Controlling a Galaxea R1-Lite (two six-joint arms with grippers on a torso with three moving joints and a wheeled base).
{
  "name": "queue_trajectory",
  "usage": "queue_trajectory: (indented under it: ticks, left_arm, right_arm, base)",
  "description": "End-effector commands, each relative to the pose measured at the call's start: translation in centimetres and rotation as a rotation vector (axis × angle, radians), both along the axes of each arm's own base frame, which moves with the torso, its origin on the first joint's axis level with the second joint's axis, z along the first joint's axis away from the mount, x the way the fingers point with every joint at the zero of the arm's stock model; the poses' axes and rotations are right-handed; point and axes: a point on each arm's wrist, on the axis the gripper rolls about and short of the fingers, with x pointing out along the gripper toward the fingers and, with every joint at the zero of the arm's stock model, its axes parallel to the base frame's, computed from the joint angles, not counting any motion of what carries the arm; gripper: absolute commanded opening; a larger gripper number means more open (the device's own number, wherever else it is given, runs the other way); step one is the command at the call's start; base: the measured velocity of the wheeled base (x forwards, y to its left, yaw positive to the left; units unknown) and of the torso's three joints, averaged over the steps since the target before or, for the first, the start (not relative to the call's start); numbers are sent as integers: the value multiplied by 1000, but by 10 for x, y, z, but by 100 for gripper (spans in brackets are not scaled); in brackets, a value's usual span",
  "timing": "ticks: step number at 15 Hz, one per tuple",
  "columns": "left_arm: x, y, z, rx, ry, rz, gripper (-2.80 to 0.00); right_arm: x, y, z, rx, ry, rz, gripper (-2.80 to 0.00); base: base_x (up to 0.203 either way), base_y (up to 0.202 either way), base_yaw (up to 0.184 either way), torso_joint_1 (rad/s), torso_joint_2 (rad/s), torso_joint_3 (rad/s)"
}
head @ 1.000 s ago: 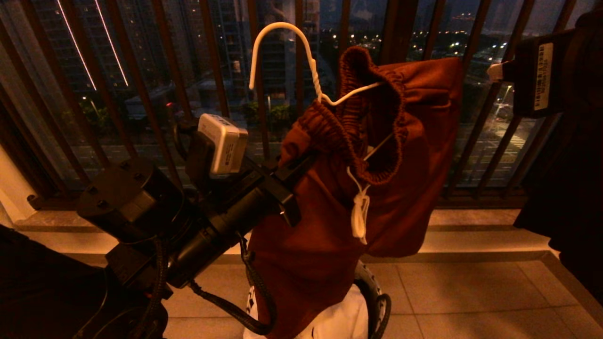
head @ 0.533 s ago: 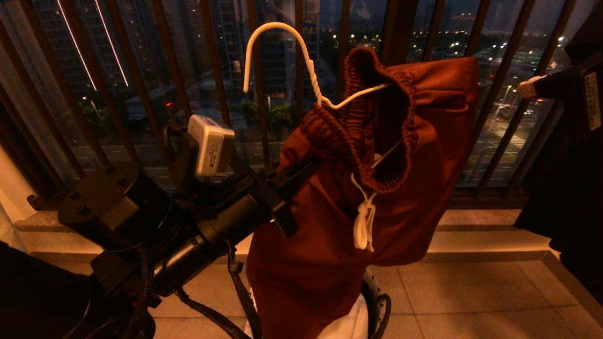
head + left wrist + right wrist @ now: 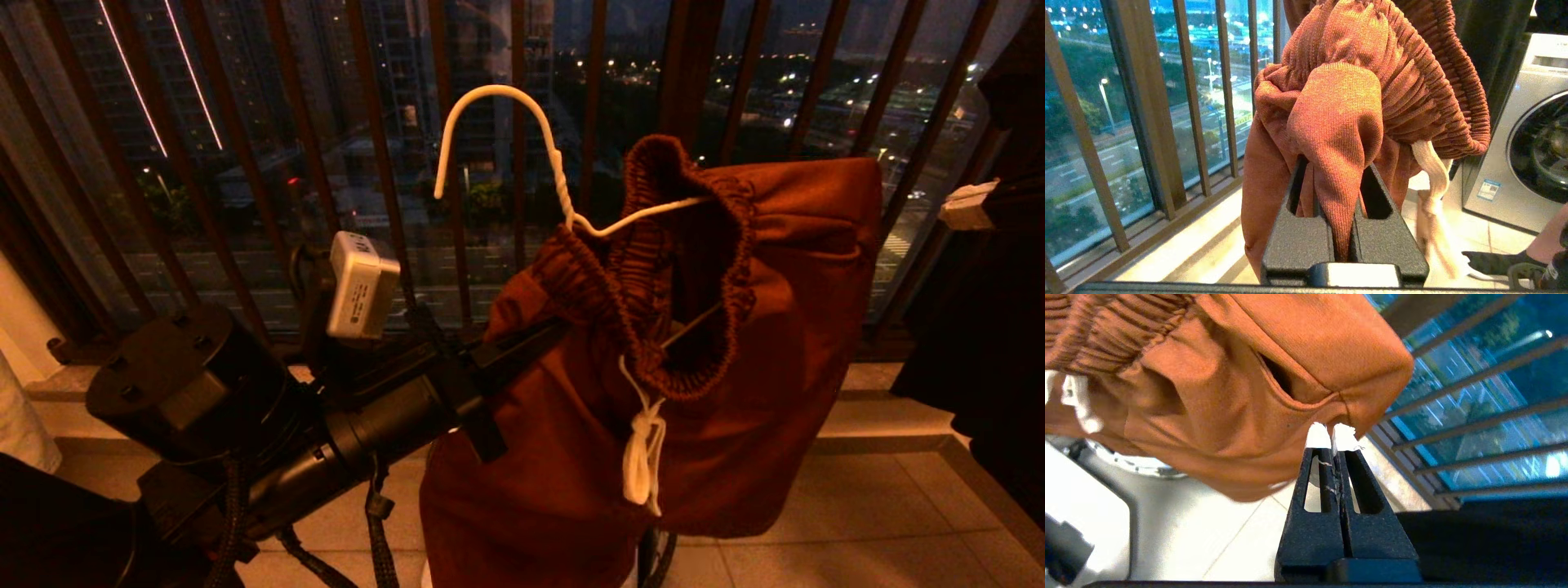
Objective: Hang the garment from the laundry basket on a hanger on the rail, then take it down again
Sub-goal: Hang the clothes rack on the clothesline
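The garment (image 3: 735,286), rust-brown shorts with a white drawstring (image 3: 645,441), hangs in mid-air in front of the railing. The white wire hanger (image 3: 563,196) is threaded through its gathered waistband, and the hook stands free above. My left gripper (image 3: 531,343) reaches in from the lower left and is shut on a fold of the garment (image 3: 1339,122) just below the waistband; the cloth bulges over the left gripper (image 3: 1335,163). My right gripper (image 3: 967,204) is at the far right edge. The right gripper (image 3: 1331,435) is shut and empty, just under a corner of the garment (image 3: 1290,355). Of the laundry basket, part of the white rim (image 3: 1126,463) shows. The rail is out of view.
A dark brown barred railing (image 3: 375,163) with the night city behind it runs across the back. A black garment (image 3: 980,367) hangs at the right. A washing machine (image 3: 1527,143) stands past the shorts, with a person's leg and dark shoe (image 3: 1490,261) beside it. The tiled floor (image 3: 857,523) lies below.
The left arm has lowered the garment and hanger and carried them a little to the right. The right gripper has drawn away to the right edge and turned.
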Motion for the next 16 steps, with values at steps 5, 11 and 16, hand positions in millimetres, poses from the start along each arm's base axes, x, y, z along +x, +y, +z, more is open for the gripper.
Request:
queue_trajectory:
  ticks: [5,11,16]
  left_arm:
    - [-3,1,-5,6,37,-45,-280]
    - [-6,3,-9,14,62,-73,-280]
    - [-11,-4,-13,22,79,-105,-280]
  right_arm:
    - [20,6,12,-160,30,66,-280]
    - [31,12,6,-354,10,167,-280]
    - [28,13,8,-365,-13,190,0]
  base:
    - [0,0,0,0,0,0]
    - [0,0,0,0,0,0]
    - [0,0,0,0,0,0]
